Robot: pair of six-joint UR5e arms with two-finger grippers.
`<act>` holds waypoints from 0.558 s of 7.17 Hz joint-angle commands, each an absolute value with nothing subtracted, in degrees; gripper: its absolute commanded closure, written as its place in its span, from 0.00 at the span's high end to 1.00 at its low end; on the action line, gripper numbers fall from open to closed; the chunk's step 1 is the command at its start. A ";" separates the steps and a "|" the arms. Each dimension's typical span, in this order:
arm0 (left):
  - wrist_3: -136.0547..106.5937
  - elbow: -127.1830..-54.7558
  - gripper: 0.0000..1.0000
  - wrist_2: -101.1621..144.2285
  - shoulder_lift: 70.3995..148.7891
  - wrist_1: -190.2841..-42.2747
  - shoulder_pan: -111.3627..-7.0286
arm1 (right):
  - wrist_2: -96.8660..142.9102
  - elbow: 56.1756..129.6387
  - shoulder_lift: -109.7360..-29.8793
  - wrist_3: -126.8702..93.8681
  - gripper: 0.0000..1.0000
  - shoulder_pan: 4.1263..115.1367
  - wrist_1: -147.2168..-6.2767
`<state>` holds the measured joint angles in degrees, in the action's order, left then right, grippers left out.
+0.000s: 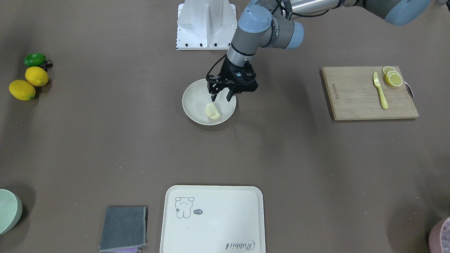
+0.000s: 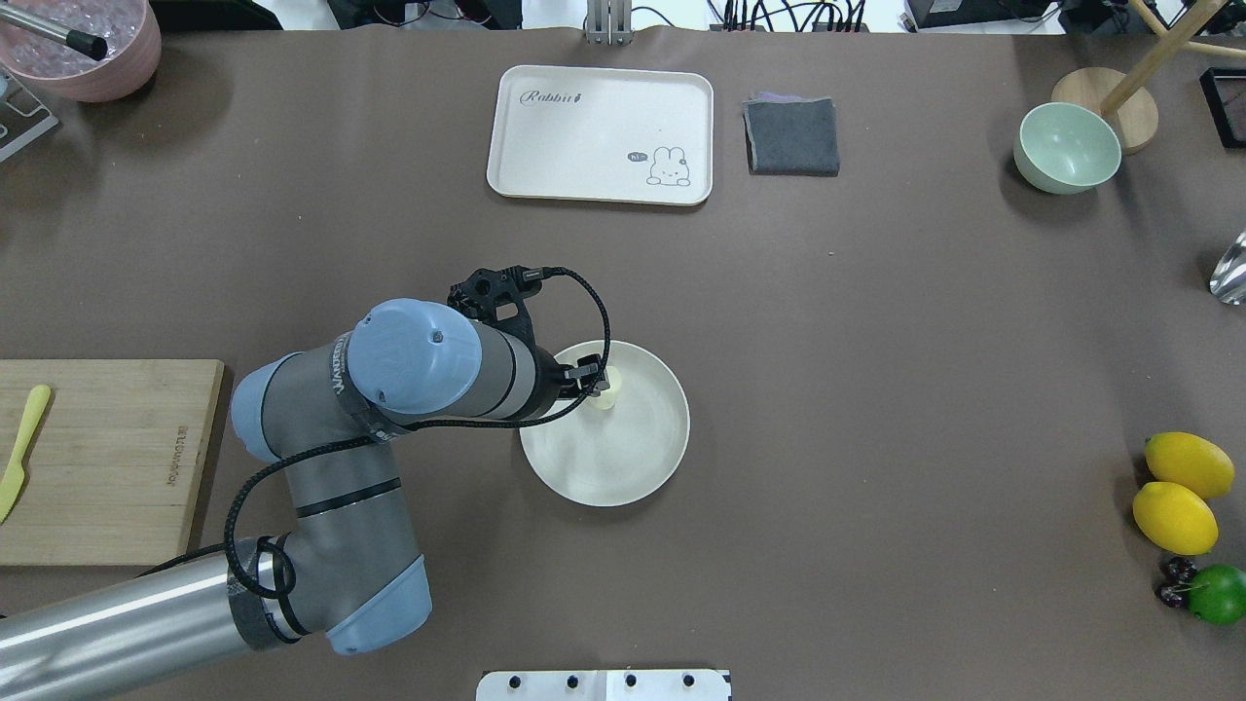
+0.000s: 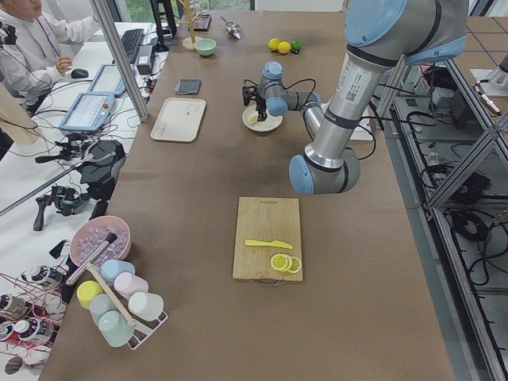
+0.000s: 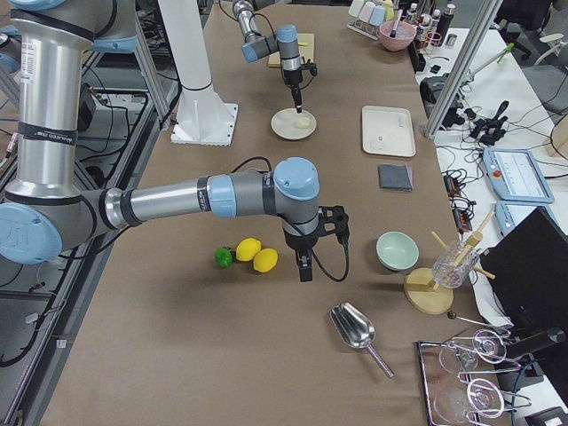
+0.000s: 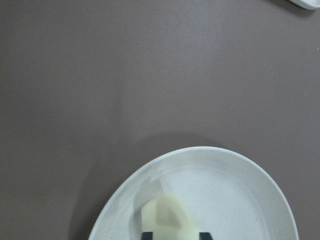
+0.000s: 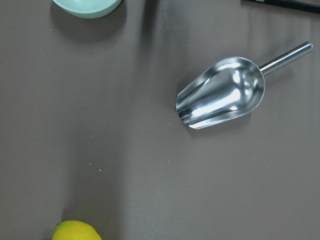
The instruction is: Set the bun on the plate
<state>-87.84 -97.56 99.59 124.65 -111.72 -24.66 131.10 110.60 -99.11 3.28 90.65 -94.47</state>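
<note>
The pale cream bun [image 1: 212,111] lies inside the round cream-white plate [image 1: 191,105] at mid-table, toward the rim nearest the tray. My left gripper [image 1: 221,95] hangs just above the plate, open, with the bun below and slightly ahead of its tips. In the left wrist view the bun [image 5: 165,217] rests on the plate [image 5: 240,190] between the two dark fingertips [image 5: 147,233] at the bottom edge. From overhead the bun [image 2: 605,394] peeks out beside the wrist. My right gripper [image 4: 304,266] hovers near the lemons; I cannot tell its state.
A rabbit-print tray [image 1: 218,218] and a grey cloth [image 1: 123,228] sit at the far edge. The wooden board [image 1: 355,95] carries a knife and lemon slices. Lemons [image 1: 28,82], a green bowl [image 2: 1066,148] and a metal scoop [image 6: 225,95] lie at the right arm's end.
</note>
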 commanded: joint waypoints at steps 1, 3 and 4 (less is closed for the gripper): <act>-87.19 -104.82 0.97 101.32 121.93 -106.48 -27.05 | 130.96 110.57 -100.19 3.25 1.00 90.96 -94.48; -69.38 -109.58 0.97 117.07 116.05 -97.25 -41.05 | 131.04 110.22 -101.24 3.25 1.00 91.14 -94.48; -59.25 -111.08 0.97 122.55 111.49 -94.68 -48.88 | 131.04 110.21 -101.77 3.25 1.00 91.23 -94.48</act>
